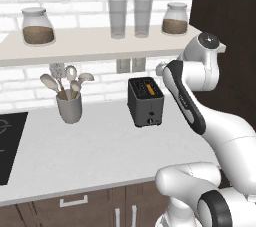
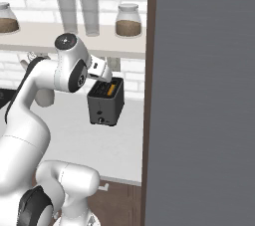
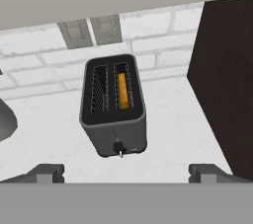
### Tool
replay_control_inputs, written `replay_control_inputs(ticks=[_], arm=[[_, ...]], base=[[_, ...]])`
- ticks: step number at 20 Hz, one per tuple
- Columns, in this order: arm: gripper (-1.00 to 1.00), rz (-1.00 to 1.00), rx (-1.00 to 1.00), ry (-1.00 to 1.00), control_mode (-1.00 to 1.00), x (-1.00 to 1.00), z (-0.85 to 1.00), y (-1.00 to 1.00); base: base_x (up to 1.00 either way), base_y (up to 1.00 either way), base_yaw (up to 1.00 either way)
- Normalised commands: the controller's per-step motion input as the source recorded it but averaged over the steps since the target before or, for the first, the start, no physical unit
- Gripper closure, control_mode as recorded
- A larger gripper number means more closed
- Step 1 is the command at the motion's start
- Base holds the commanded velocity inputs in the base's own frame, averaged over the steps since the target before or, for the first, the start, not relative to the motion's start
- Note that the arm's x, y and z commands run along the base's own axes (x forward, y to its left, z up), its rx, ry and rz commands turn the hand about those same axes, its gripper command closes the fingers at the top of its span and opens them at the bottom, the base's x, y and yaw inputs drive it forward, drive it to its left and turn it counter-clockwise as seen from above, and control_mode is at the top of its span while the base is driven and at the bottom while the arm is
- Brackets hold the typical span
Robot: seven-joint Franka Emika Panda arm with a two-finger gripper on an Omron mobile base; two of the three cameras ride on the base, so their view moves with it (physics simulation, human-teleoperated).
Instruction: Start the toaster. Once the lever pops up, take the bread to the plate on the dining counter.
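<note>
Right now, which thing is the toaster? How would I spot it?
Look under the wall shelf, on the grey worktop. The toaster is the dark boxy thing right of the utensil cup, with orange bread in one slot.

My arm (image 1: 192,96) is white with dark joints. I see a dark grey toaster (image 3: 114,107), an orange-yellow bread (image 3: 123,91) slice in its slot, a white brick wall (image 1: 30,86), a pale grey worktop (image 1: 95,146), a grey cup (image 1: 69,107), brown cabinets (image 1: 100,208)
</note>
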Motion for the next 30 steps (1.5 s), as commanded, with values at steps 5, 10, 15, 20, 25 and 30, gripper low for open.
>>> replay_control_inputs(ticks=[5, 10, 15, 20, 25, 30], arm=[[-1.0, 0.0, 0.0, 0.0, -1.0, 0.0, 0.0, 0.0], [-1.0, 0.0, 0.0, 0.0, -1.0, 0.0, 0.0, 0.0], [-1.0, 0.0, 0.0, 0.0, -1.0, 0.0, 0.0, 0.0], [-1.0, 0.0, 0.0, 0.0, -1.0, 0.0, 0.0, 0.0], [-1.0, 0.0, 0.0, 0.0, -1.0, 0.0, 0.0, 0.0], [-1.0, 0.0, 0.0, 0.0, -1.0, 0.0, 0.0, 0.0]], base=[[0.0, 0.0, 0.0], [0.0, 0.0, 0.0], [0.0, 0.0, 0.0], [0.0, 0.0, 0.0], [0.0, 0.0, 0.0], [0.0, 0.0, 0.0]])
